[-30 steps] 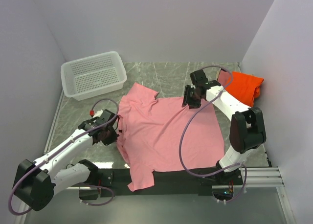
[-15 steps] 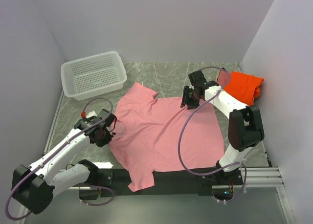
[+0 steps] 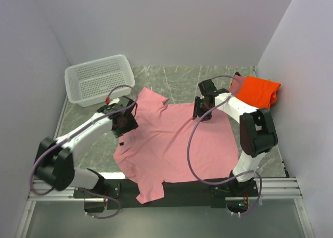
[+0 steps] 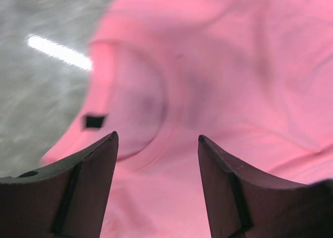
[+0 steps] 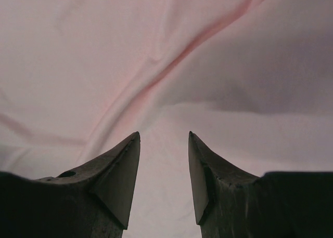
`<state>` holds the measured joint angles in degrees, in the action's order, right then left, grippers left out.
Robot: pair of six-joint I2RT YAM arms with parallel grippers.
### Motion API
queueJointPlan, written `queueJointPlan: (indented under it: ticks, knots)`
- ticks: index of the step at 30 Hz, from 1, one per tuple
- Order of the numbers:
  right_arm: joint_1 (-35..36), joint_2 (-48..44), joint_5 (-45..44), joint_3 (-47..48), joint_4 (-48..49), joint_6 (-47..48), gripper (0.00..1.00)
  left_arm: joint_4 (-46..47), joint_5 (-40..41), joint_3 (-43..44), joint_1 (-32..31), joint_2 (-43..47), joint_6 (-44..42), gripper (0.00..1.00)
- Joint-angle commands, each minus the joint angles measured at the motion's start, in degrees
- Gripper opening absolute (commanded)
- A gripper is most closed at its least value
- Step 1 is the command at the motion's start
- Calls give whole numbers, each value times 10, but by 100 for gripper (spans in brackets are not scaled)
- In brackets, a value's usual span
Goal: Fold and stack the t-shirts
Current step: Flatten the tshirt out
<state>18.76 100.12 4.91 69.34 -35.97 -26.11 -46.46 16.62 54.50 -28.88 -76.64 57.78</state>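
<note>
Over the pink shirt (image 3: 171, 139) on the bench (image 3: 174, 81), our left end effector (image 4: 156, 139) and right end effector (image 5: 164, 134) hang apart and empty, so we risk bunching it with uneven pinches.

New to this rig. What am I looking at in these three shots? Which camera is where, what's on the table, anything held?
These are two small robot arms bolted at the near edge of a table, each ending in a two-finger claw. The wide picture comes from a fixed camera above and behind the arms. The two close-ups come from a camera on each wrist, looking out past that arm's own claw.

A pink t-shirt lies spread out but rumpled in the middle of the table. A folded orange t-shirt sits at the far right, and a white perforated basket at the far left.

The left claw hovers over the pink shirt's collar, the right claw over plain pink cloth. Both stand open; neither holds anything.
</note>
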Motion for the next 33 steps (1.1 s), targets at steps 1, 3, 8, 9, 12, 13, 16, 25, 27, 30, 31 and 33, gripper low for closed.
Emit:
queueJointPlan:
  ticks: [1, 3, 8, 9, 12, 13, 16, 25, 27, 30, 31, 33]
  knots:
    - [3, 35, -18, 18, 3, 5, 49, 122, -52, 32, -8, -66, -46, 68]
    - [3, 57, -23, 32, -2, 8, 49, 150, -67, 46, -8, -114, -60, 67]
    - [3, 93, -24, 53, -9, 7, 49, 182, -77, 96, -7, -215, -95, 66]
    - [4, 104, -25, 59, -9, 6, 49, 182, -75, 100, -7, -241, -98, 65]
    - [3, 127, -25, 74, -16, 4, 49, 190, -79, 109, 3, -281, -108, 65]
    - [2, 133, -26, 78, -18, 2, 49, 192, -79, 112, 8, -291, -110, 64]
    - [2, 154, -27, 101, -31, 0, 48, 189, -81, 133, 32, -329, -129, 63]
    - [-7, 224, -33, 204, -74, -8, 48, 149, -81, 290, 66, -443, -194, 62]
    - [-11, 242, -34, 235, -82, -9, 48, 139, -78, 338, 73, -477, -209, 62]
    - [-21, 267, -32, 280, -100, -8, 48, 117, -77, 405, 88, -521, -229, 62]
    - [-22, 274, -33, 292, -108, -7, 48, 113, -79, 422, 94, -532, -240, 62]
    - [-29, 295, -35, 331, -119, -4, 48, 110, -84, 468, 95, -555, -253, 63]
